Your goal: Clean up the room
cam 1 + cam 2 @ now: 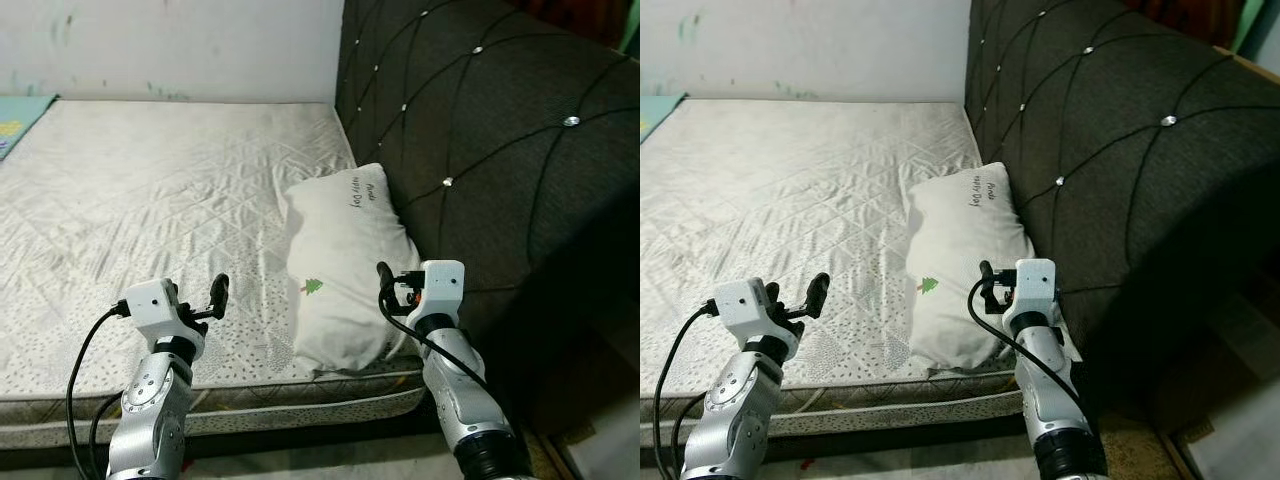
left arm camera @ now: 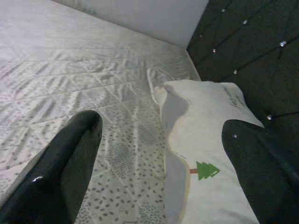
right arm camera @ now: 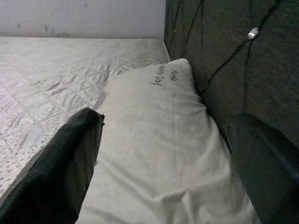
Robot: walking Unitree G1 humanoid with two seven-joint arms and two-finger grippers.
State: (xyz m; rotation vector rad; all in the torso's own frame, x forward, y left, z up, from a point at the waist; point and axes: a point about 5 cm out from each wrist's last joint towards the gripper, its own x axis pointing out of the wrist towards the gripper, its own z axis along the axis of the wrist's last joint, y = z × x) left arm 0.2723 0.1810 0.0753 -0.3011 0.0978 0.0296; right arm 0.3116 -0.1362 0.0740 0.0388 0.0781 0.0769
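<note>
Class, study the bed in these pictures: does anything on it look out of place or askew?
The white pillow lies lengthwise along the dark tufted headboard, its lower corner overhanging the edge of the bare mattress. It looks dropped rather than squared to the bed. Both grippers, left and right, hover open near that edge.

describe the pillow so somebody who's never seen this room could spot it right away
Start at the bare quilted mattress and follow it to the dark tufted headboard on the robot's right. The pillow lies on the mattress against that headboard, near the front edge. It is white, with a small green tree printed on it and dark handwriting-style lettering at its far end.
</note>
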